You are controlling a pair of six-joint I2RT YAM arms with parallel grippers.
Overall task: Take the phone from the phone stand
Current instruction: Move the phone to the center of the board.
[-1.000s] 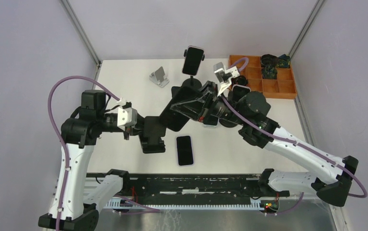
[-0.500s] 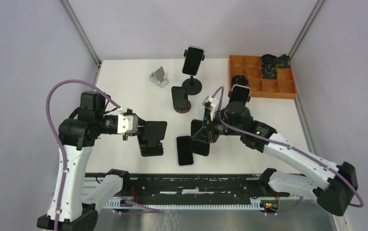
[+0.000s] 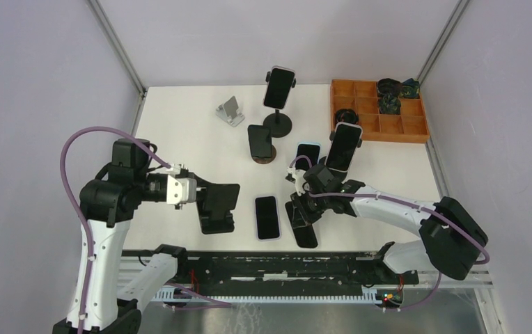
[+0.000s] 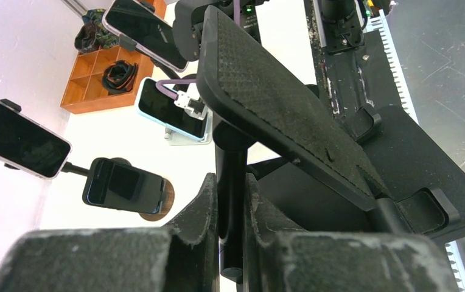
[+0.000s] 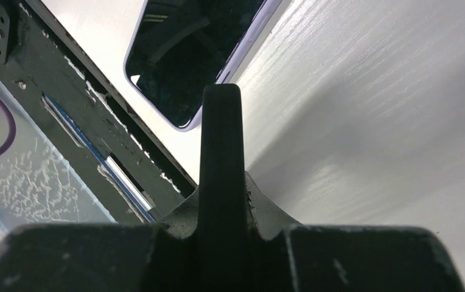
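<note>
The black phone stand [image 3: 218, 207] is held up in the air over the table's left side, its slanted plate [image 4: 279, 103] bare. My left gripper [image 3: 197, 193] is shut on the stand's upright post [image 4: 231, 201], one finger on each side. The black phone [image 3: 303, 226] is off the stand, low over the table near the front edge. My right gripper [image 3: 306, 207] is shut on it. In the right wrist view the phone [image 5: 221, 158] shows edge-on between the fingers [image 5: 266, 210].
A second phone [image 3: 267, 217] lies flat between the stand and the held phone, also seen as a lilac-edged phone [image 5: 193, 55]. Other phones stand on holders [image 3: 279, 87], [image 3: 260, 141], [image 3: 308, 153], [image 3: 343, 146]. A silver stand [image 3: 230, 111] and an orange tray [image 3: 416, 132] sit at the back.
My right arm has swung the phone from above the stand down and right to the table's front, beside the flat phone. The left arm has kept its grip and shifted slightly.
</note>
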